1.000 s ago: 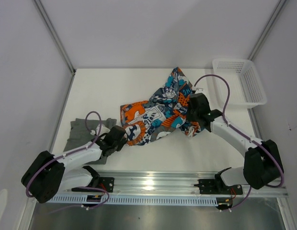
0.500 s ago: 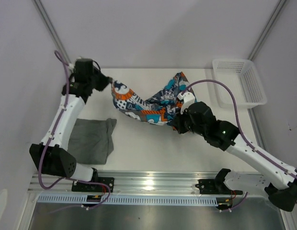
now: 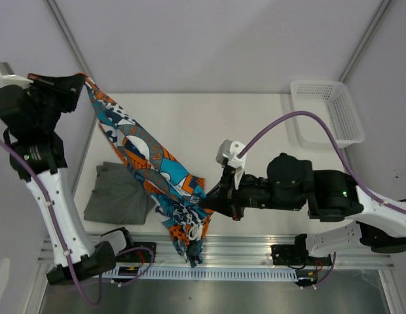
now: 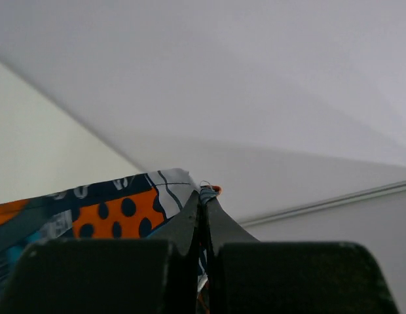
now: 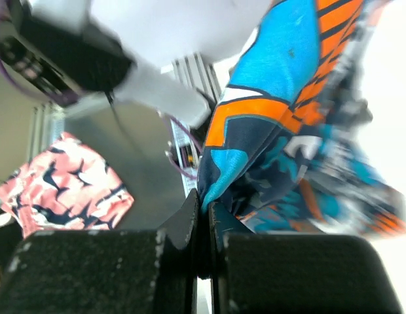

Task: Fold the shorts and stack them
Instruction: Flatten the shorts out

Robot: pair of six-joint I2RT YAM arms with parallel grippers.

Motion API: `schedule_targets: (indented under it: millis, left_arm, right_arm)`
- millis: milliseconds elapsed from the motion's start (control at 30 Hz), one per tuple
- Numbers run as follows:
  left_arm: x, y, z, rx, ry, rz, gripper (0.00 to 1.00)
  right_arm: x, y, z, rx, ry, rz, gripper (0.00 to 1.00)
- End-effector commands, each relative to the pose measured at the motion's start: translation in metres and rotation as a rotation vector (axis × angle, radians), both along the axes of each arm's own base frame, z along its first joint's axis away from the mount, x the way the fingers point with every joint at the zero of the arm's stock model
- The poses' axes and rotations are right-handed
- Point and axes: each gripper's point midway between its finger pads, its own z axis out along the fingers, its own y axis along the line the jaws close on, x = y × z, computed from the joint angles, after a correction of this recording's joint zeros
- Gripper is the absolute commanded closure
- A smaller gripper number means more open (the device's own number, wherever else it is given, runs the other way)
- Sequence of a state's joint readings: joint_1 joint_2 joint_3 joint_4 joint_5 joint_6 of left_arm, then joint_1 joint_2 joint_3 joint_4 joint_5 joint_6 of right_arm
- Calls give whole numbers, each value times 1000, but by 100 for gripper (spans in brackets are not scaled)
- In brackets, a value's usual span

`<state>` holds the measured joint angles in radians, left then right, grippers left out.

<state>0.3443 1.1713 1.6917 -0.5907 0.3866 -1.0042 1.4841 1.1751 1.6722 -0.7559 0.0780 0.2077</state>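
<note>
Pinching, left gripper: jaws shut on a corner of the patterned shorts, with a sliver of cloth caught between the tips.
Pinching, right gripper: jaws shut on another edge of the same garment, blue and orange fabric spilling away from the tips.
Change: a second ago the patterned shorts lay crumpled on the table with both grippers low at their edges. Now they are off the surface, drawn into a long diagonal band between the two grips.
Loose end: below the right grip a bunched tail hangs over the front rail.
Meaning for the task: this looks like a shake-out to open the cloth before it is laid flat. The folding of this pair is not yet begun.
Grey shorts: flat on the table at near left, looking already folded, so a likely base for the stack.
Left arm: risen almost upright from its base, wrist high at the far-left corner.
Right arm: raised and reaching leftward across the near side, wrist near the table's middle.
</note>
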Motion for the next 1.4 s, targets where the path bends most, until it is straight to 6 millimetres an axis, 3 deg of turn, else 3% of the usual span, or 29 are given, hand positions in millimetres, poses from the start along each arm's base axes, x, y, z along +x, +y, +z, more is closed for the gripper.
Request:
schedule_targets:
  millis: [0, 100, 167, 200, 300, 367, 400, 433, 533, 567, 600, 667, 700, 767, 800, 833, 900, 933, 1000, 1033, 1067, 1100, 1133, 1167, 1200, 1233, 1267, 1333, 1367]
  left_arm:
    - [-44, -4, 84, 12, -303, 23, 100]
    - [-50, -7, 112, 15, -349, 15, 100]
    - [-32, -6, 118, -14, -360, -29, 100]
    - [-26, -10, 116, -55, -353, -72, 100]
    - [12, -5, 90, -106, -300, -109, 100]
    - [34, -3, 62, -129, -248, -113, 100]
    - [39, -5, 63, -128, -273, -116, 100]
    - [52, 0, 48, -150, -252, -84, 100]
    - [90, -7, 33, -207, -246, -84, 100]
    - [103, -15, 34, -232, -257, -105, 100]
    - [125, -17, 50, -265, -311, -131, 100]
    - [150, -23, 60, -279, -339, -165, 100]
    - [148, -25, 112, -246, -456, -199, 100]
    - [132, -28, 156, -238, -585, -225, 100]
    - [126, -22, 170, -237, -637, -193, 100]
    - [94, -27, 215, -195, -759, -199, 100]
    - [103, -24, 211, -162, -706, -181, 100]
    - [110, -22, 200, -157, -676, -184, 100]
    - [97, -30, 199, -141, -729, -234, 100]
    - [121, -24, 154, -181, -657, -223, 100]
    - [113, -25, 135, -176, -657, -218, 100]
    - [125, -22, 101, -179, -586, -201, 100]
    - [123, -26, 91, -166, -572, -208, 100]
    - [116, -30, 74, -144, -560, -213, 100]
    - [123, -33, 37, -150, -497, -217, 100]
    - [117, -42, 27, -139, -495, -236, 100]
    - [114, -45, -25, -132, -423, -225, 100]
    - [103, -59, -51, -113, -401, -228, 100]
    - [100, -61, -95, -113, -326, -218, 100]
  right_arm:
    - [-2, -27, 56, 134, -57, 9, 100]
    - [27, -52, 80, 215, -106, -145, 100]
    - [60, -69, 85, 224, -127, -312, 100]
    - [90, -80, 82, 203, -145, -427, 100]
    - [139, -77, 55, 114, -120, -502, 100]
    - [195, -80, 27, 67, -90, -579, 100]
    - [215, -84, 21, 59, -86, -619, 100]
    - [247, -102, 17, 61, -72, -682, 100]
    - [306, -105, 36, 162, -47, -671, 100]
    - [333, -124, 56, 219, -91, -717, 100]
    - [355, -126, 84, 271, -134, -722, 100]
    - [368, -140, 131, 365, -206, -698, 100]
    - [371, -143, 159, 424, -248, -668, 100]
    - [368, -153, 203, 607, -298, -590, 100]
    - [372, -169, 211, 637, -317, -578, 100]
    - [378, -173, 230, 673, -369, -539, 100]
    - [390, -187, 233, 668, -336, -524, 100]
    - [401, -185, 224, 654, -322, -481, 100]
    - [409, -180, 200, 618, -239, -419, 100]
    - [391, -178, 211, 626, -298, -384, 100]
    - [418, -176, 164, 589, -186, -414, 100]
    - [419, -174, 151, 586, -179, -431, 100]
    - [396, -176, 158, 590, -219, -444, 100]
    - [417, -178, 104, 544, -116, -507, 100]
    - [416, -178, 83, 528, -74, -519, 100]
    - [414, -182, 67, 526, -52, -531, 100]
    - [411, -183, 16, 509, 75, -560, 100]
    - [402, -179, -29, 496, 146, -555, 100]
    - [392, -176, -48, 482, 178, -555, 100]
